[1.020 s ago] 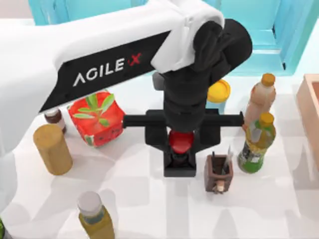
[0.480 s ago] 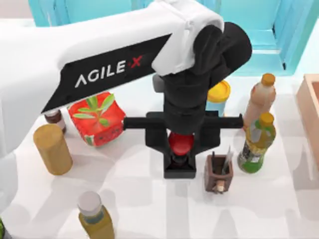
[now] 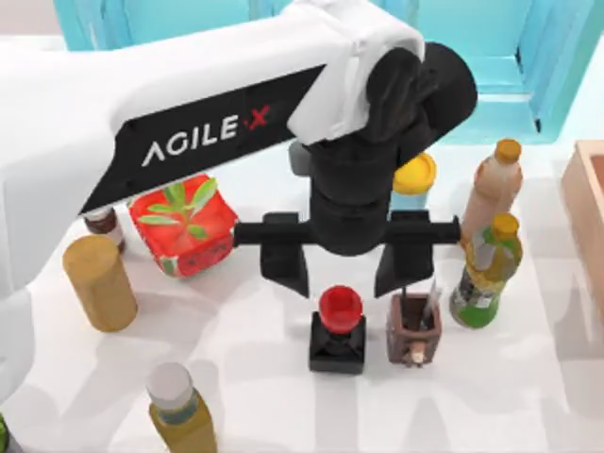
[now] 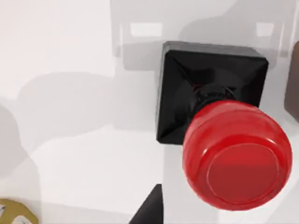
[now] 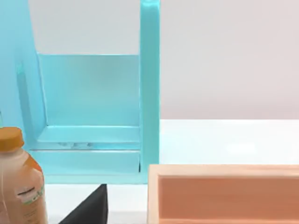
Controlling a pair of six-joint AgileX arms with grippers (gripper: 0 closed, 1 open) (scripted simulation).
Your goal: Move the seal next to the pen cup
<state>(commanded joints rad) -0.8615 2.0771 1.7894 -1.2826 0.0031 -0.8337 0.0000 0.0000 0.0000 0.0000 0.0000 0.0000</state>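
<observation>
1. The left hand (image 3: 343, 267) is hanging with its fingers spread wide, gripping nothing, just behind and above the seal (image 3: 338, 329).
2. The seal is standing upright on the white worktop (image 3: 283, 396), its red knob pointing up between and just forward of the two fingertips, apart from both.
3. In the left wrist view the seal (image 4: 219, 135) is sitting alone on its black square base, with one dark fingertip (image 4: 149, 210) poking in at the edge.
4. The pen cup (image 3: 413, 330) is standing just beside the seal, on the side toward the worktop's right, with a narrow gap between them.
5. The finger nearer the pen cup is hanging just above its pens.
6. Beyond the pen cup, a green bottle (image 3: 486, 271) and a brown bottle (image 3: 491, 189) are crowding the right side.
7. Left of the seal, a red plant pot (image 3: 184, 225), a tan cylinder (image 3: 99, 281) and a yellow bottle (image 3: 181, 408) are standing well apart from it.
8. The right wrist view is looking at a turquoise frame (image 5: 149, 93) and a peach box (image 5: 224, 193).
</observation>
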